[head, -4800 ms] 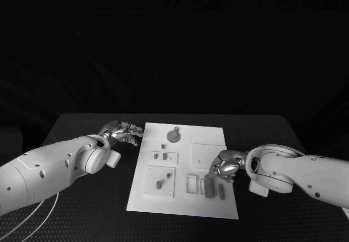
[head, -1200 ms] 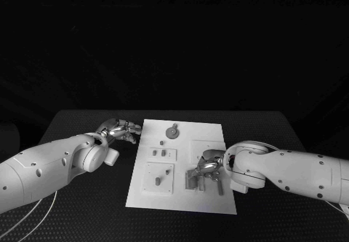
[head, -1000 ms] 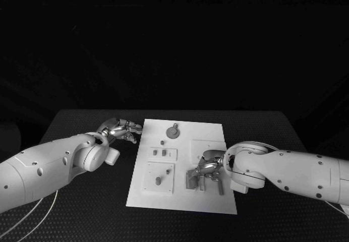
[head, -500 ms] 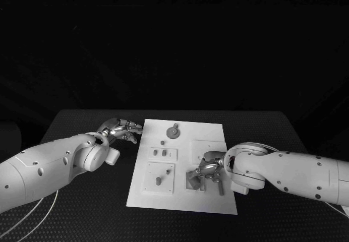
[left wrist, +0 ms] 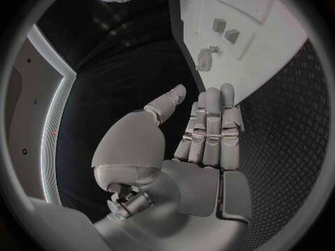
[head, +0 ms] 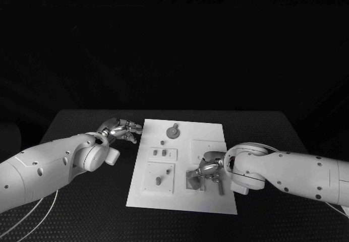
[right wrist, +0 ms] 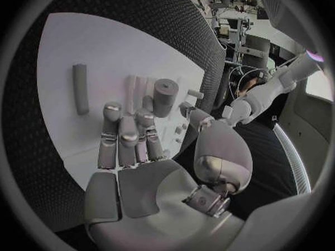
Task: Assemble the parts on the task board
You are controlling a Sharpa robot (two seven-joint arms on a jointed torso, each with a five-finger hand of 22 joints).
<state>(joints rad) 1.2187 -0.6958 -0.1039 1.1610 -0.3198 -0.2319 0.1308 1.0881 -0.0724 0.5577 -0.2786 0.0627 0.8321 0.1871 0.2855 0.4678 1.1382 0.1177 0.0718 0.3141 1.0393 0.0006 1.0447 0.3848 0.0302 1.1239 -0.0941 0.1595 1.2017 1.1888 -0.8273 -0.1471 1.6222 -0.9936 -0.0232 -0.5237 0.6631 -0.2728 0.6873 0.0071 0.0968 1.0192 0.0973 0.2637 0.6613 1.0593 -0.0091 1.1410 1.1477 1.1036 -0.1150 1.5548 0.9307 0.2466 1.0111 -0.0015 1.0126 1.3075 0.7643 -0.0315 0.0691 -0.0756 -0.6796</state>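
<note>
Nearest, the right hand [head: 207, 170] has crept a bit further left over the white rectangular task board's [head: 207, 132] near slots, fingers pinching a small grey cylindrical part [right wrist: 165, 97], probably lining up an insertion. Further back, the left hand [head: 122, 130] stays loosely curled and empty beside the board's far-left edge.
</note>
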